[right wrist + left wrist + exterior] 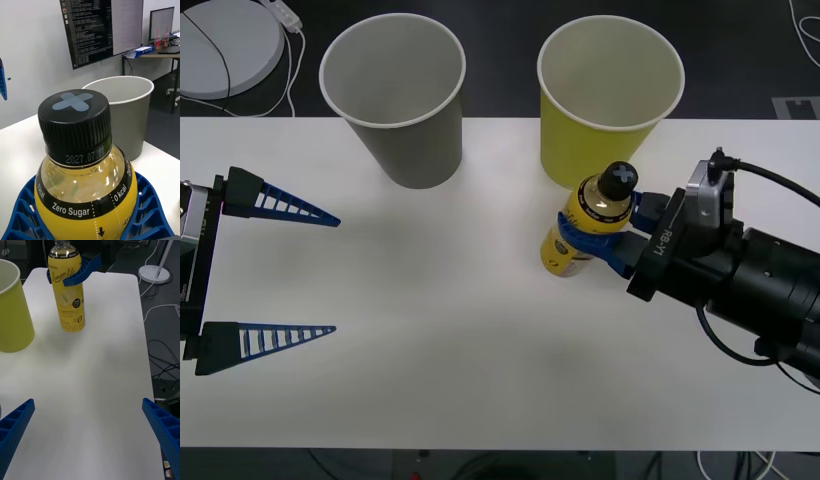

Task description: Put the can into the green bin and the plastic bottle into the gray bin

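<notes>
The yellow plastic bottle with a black cap is held upright above the white table, just in front of the green bin. My right gripper is shut on the bottle's shoulder, and its blue fingers wrap both sides. The gray bin stands at the back, left of the green one, and rises beyond the bottle as the gray bin. My left gripper hangs open at the table's left side, far from the bottle. The can is out of view.
Both bins stand near the white table's far edge. A round white base with cables lies on the floor beyond the left corner. More cables lie on the floor past the table's side edge.
</notes>
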{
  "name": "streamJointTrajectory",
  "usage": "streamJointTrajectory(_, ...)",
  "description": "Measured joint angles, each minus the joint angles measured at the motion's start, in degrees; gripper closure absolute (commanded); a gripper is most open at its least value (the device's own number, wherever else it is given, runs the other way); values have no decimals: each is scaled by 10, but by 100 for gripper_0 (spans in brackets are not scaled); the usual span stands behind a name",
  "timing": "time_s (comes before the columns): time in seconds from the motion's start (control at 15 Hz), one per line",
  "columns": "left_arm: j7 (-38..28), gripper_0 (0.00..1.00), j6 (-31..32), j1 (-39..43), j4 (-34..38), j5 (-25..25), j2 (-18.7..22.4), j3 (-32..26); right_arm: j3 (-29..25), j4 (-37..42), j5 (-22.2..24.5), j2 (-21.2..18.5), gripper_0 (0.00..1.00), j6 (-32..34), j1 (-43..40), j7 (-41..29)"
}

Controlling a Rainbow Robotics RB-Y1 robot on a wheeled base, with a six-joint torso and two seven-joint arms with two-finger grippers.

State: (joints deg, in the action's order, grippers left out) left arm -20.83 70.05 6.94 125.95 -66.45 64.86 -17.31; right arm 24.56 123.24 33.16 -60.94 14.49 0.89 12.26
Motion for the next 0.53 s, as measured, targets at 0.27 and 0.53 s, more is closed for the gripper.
streamJointTrajectory(0.27, 0, 0, 0, 0, 0, 0, 0, 0, -17, 22, -54, -54, 100, -15, 2, -27)
streamJointTrajectory(0.53, 0, 0, 0, 0, 0, 0, 0, 0, -30, 42, -47, -105, 100, -17, 13, -108)
